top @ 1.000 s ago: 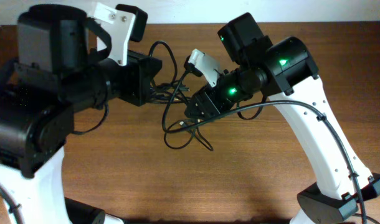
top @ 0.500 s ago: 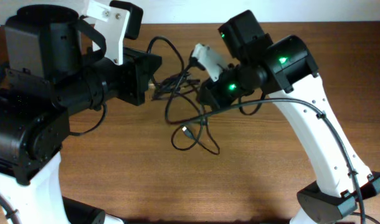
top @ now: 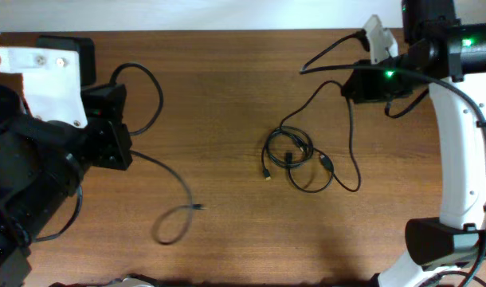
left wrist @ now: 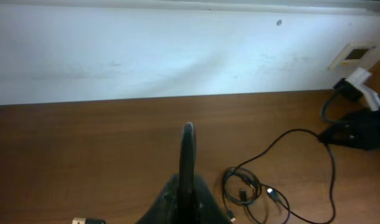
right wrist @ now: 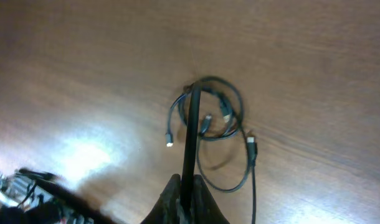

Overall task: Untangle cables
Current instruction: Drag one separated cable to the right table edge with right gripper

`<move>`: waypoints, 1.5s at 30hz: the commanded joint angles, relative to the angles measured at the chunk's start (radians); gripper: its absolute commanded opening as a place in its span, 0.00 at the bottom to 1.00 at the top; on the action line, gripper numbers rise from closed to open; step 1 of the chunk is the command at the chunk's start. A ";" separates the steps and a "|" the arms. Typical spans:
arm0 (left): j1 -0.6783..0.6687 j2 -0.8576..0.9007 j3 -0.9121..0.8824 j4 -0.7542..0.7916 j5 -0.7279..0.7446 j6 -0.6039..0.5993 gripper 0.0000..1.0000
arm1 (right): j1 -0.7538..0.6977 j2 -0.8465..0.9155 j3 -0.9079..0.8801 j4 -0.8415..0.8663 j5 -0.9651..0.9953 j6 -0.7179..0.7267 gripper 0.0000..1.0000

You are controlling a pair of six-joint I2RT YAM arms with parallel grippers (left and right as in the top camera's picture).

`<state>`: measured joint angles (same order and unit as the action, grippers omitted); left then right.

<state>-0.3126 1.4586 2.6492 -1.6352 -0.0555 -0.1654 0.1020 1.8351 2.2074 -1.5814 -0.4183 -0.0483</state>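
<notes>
One thin black cable (top: 175, 179) runs from my left gripper (top: 125, 143) down to a small loop near the table's front, with another loop above the gripper. My left gripper (left wrist: 187, 193) is shut on this cable (left wrist: 188, 143). A second cable bundle forms a coil (top: 295, 151) at table centre, with one strand rising to my right gripper (top: 348, 88) at the far right. My right gripper (right wrist: 191, 186) is shut on that strand (right wrist: 191, 124), held above the coil (right wrist: 218, 112). The coil also shows in the left wrist view (left wrist: 243, 183).
Brown wooden table (top: 227, 247) with a white wall along its far edge (left wrist: 177, 56). The right arm's white base (top: 458, 191) stands at the right side. The left arm's black body (top: 28, 175) fills the left side.
The arms have pulled apart from table centre. My left gripper moved left carrying one cable free of the tangle. My right gripper moved right and back with a strand, leaving the coil at centre.
</notes>
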 commanded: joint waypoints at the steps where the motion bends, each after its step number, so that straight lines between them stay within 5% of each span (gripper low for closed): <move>1: 0.002 0.013 0.007 0.009 0.083 -0.006 0.06 | 0.129 0.006 0.001 0.030 -0.087 0.004 0.04; 3: 0.002 0.040 0.007 -0.005 0.114 -0.006 0.07 | 0.248 0.006 0.001 0.103 -0.069 0.005 0.04; 4: 0.002 0.048 0.007 -0.013 0.136 -0.005 0.06 | 0.272 0.006 0.001 0.117 -0.066 0.011 0.60; 5: 0.002 0.053 0.007 -0.020 0.150 -0.006 0.06 | 0.273 0.006 0.001 0.116 -0.068 0.037 0.78; 6: 0.002 0.055 0.007 -0.021 0.150 -0.006 0.06 | 0.273 0.006 0.001 0.114 -0.073 0.041 0.81; 8: 0.002 0.068 0.007 -0.008 0.150 -0.076 0.02 | 0.273 0.006 0.002 0.129 -0.378 -0.107 0.84; 10: 0.002 0.104 0.006 -0.013 0.183 -0.201 0.00 | 0.273 0.006 0.002 0.191 -0.673 -0.258 0.83; 15: 0.002 0.200 0.001 -0.051 0.395 -0.201 0.01 | 0.312 0.006 0.002 0.226 -0.688 -0.293 0.78; 18: 0.002 0.242 0.001 -0.044 0.489 -0.201 0.01 | 0.339 0.006 0.001 0.262 -0.663 -0.296 0.59; 19: 0.002 0.242 0.002 -0.037 0.525 -0.201 0.00 | 0.339 0.006 0.001 0.262 -0.642 -0.296 0.50; 20: 0.002 0.242 0.002 -0.022 0.564 -0.201 0.01 | 0.339 0.006 0.001 0.262 -0.636 -0.296 0.04; 21: 0.002 0.242 0.002 -0.016 0.568 -0.201 0.02 | 0.339 0.006 0.001 0.262 -0.635 -0.296 0.08; 22: 0.002 0.242 0.002 -0.015 0.576 -0.201 0.01 | 0.339 0.006 0.001 0.262 -0.620 -0.296 0.41; 23: 0.002 0.242 0.002 -0.016 0.576 -0.201 0.01 | 0.339 0.006 0.001 0.262 -0.597 -0.295 0.16; 24: 0.002 0.242 0.002 -0.016 0.576 -0.201 0.09 | 0.339 0.006 0.001 0.262 -0.594 -0.296 0.04; 25: 0.002 0.242 0.002 -0.016 0.574 -0.200 0.43 | 0.339 0.006 0.001 0.262 -0.594 -0.295 0.04; 26: 0.002 0.242 0.002 -0.016 0.555 -0.196 0.40 | 0.334 0.006 0.001 0.260 -0.575 -0.290 0.04; 27: 0.002 0.242 0.002 -0.019 0.530 -0.196 0.23 | 0.322 0.006 0.001 0.253 -0.560 -0.287 0.04; 28: 0.002 0.242 0.002 -0.019 0.529 -0.177 0.22 | 0.316 0.006 0.001 0.248 -0.560 -0.288 0.04; 29: 0.002 0.242 0.002 -0.020 0.518 -0.174 0.32 | 0.308 0.006 0.001 0.243 -0.557 -0.288 0.04; 30: 0.002 0.242 0.002 -0.020 0.501 -0.174 0.57 | 0.294 0.006 0.001 0.237 -0.529 -0.287 0.04; 32: 0.002 0.242 0.002 -0.031 0.473 -0.174 0.67 | 0.261 0.006 0.001 0.219 -0.478 -0.286 0.04; 39: 0.002 0.242 0.002 -0.053 0.395 -0.151 0.73 | -0.069 0.006 0.002 0.202 -0.478 -0.203 0.04; 45: 0.002 0.242 0.002 -0.053 0.375 -0.117 0.74 | -0.691 0.006 0.002 0.183 -0.477 -0.036 0.04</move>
<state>-0.3126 1.7020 2.6480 -1.6871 0.3401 -0.3103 -0.4568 1.8378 2.2066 -1.3869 -0.8860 -0.1127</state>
